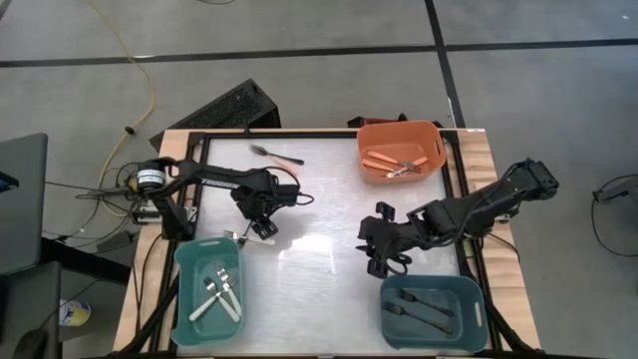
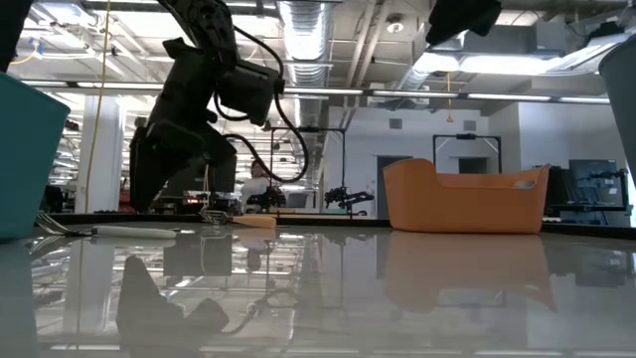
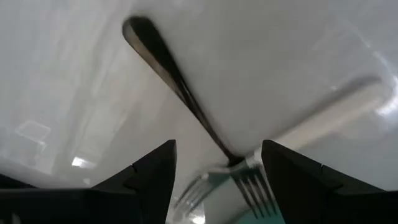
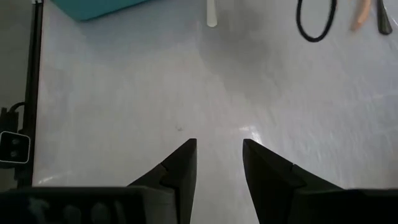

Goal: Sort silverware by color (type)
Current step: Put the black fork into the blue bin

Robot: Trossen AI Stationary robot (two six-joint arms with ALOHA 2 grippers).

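Note:
My left gripper [image 1: 261,227] [image 3: 219,144] is open, low over the table by the far right corner of the left teal bin [image 1: 185,261]. A black-handled fork [image 3: 174,74] and a white-handled fork [image 3: 329,115] lie flat on the table with their heads crossing between its fingers. I see no touch. My right gripper [image 1: 377,261] [image 4: 219,142] is open and empty over bare table, near the right teal bin [image 1: 399,337]. An orange-handled fork [image 1: 277,155] lies near the far edge. The white handle [image 2: 129,232] also shows in the low view.
The orange bin [image 1: 374,135] [image 2: 467,199] at the far right holds orange-handled pieces. White-handled pieces lie in the left teal bin, black-handled ones in the right teal bin. A black cable loop [image 4: 317,18] hangs by the left arm. Bare table lies between the two arms.

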